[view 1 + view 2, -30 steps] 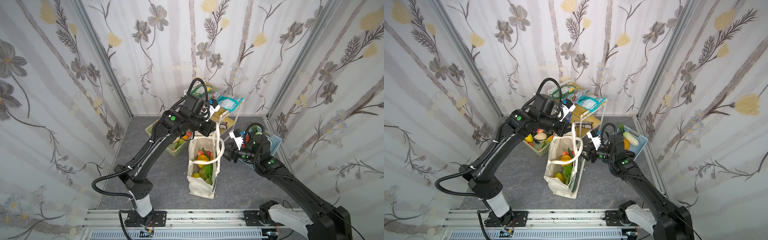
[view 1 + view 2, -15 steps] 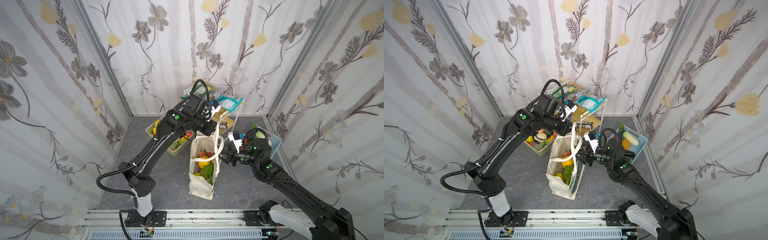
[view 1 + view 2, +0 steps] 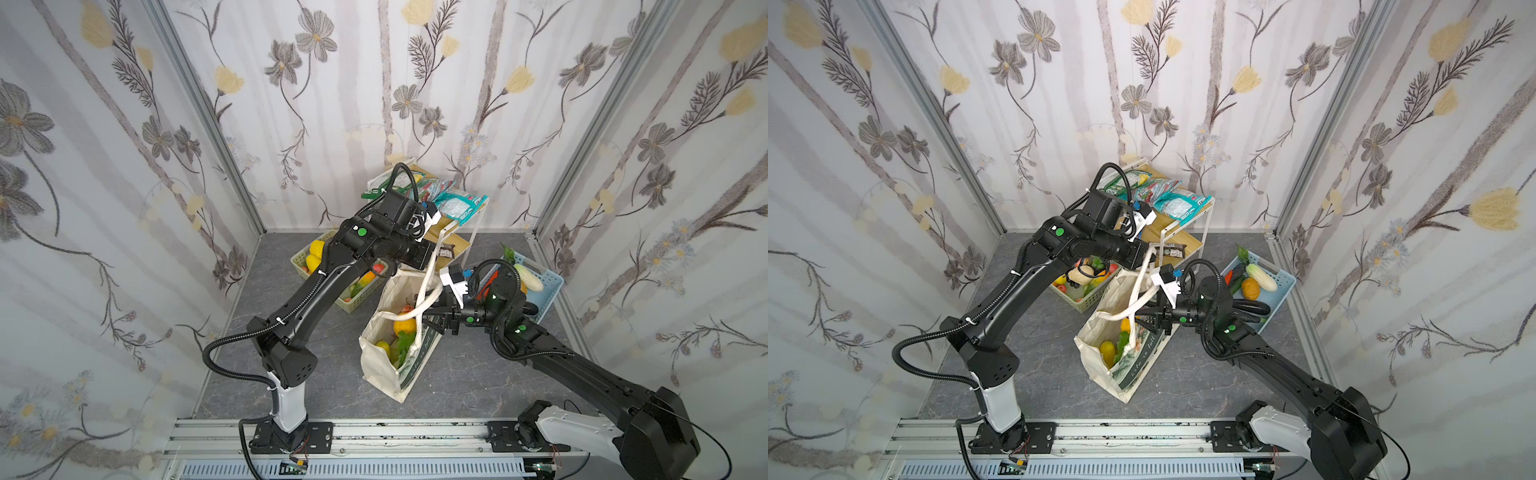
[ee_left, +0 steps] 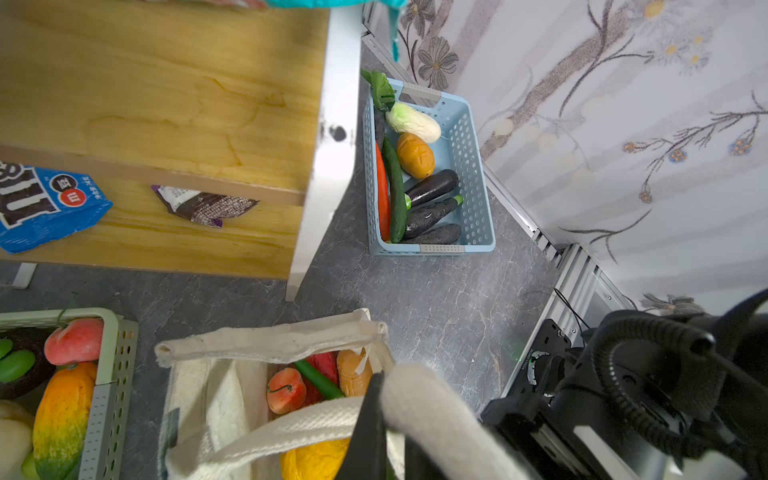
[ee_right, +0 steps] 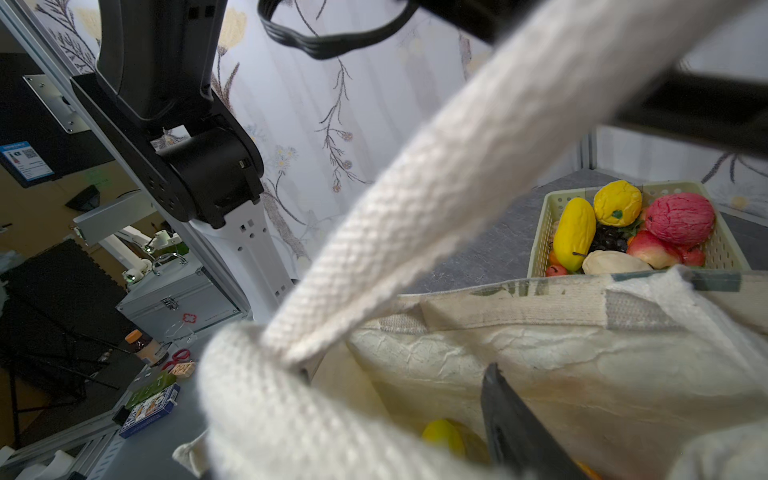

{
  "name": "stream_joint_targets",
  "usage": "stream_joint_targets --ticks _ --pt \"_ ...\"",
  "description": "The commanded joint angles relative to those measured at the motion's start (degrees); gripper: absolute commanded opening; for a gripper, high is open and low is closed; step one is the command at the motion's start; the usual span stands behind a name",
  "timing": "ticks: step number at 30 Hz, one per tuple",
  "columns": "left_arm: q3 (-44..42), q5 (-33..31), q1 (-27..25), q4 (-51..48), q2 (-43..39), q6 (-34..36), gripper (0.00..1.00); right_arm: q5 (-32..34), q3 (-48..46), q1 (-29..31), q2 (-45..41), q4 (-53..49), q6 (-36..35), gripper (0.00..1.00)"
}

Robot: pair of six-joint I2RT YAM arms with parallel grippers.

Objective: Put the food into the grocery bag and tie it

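Note:
The cream grocery bag point(image 3: 380, 365) point(image 3: 1096, 368) stands mid-floor, mouth open, with food point(image 3: 404, 326) point(image 3: 1106, 351) inside: an orange, yellow and green pieces. In the left wrist view more food point(image 4: 286, 388) shows in the bag. My left gripper point(image 3: 430, 259) point(image 3: 1148, 257) is shut on one white rope handle point(image 3: 426, 286) point(image 4: 428, 411) and holds it up above the bag. My right gripper point(image 3: 434, 313) point(image 3: 1144, 318) is at the bag's right rim, jaws open. The other rope handle point(image 5: 457, 174) crosses in front of it, hiding one finger; the other finger point(image 5: 511, 428) shows.
A pale green basket point(image 3: 303, 259) point(image 5: 540, 232) of fruit sits left of the bag, under my left arm. A light blue basket point(image 3: 552, 284) point(image 4: 478, 166) of vegetables stands at the right wall. A wooden shelf point(image 3: 1177, 226) point(image 4: 166, 104) with snack packets is behind.
My right gripper has moved left to the bag's mouth and its jaws have spread wider. The left gripper still holds its handle, shifted slightly right.

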Motion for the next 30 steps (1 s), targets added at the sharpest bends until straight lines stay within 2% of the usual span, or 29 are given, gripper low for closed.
stream_joint_targets --ticks 1,8,17,20,23,30 --pt "0.24 -0.43 0.71 5.66 0.85 -4.33 0.03 0.94 -1.12 1.87 0.42 4.81 -5.11 0.67" --pt "-1.3 2.21 0.74 6.25 0.7 -6.5 0.02 13.18 -2.71 5.38 3.55 16.62 -5.57 0.69" --pt "-2.64 1.8 1.39 6.42 0.27 -7.03 0.02 15.47 0.36 11.21 9.92 23.3 -8.79 0.73" --pt "-4.22 1.17 1.55 7.91 -0.28 -8.67 0.02 17.05 -1.11 11.43 11.46 31.56 -7.35 0.75" --pt "-7.51 -1.03 1.5 10.91 -2.22 -11.89 0.02 20.06 -1.93 14.45 13.51 39.7 -6.35 0.76" --pt "-13.23 -3.57 0.47 15.35 -6.56 -16.65 0.01 25.24 1.79 17.8 21.01 46.62 -4.4 0.75"
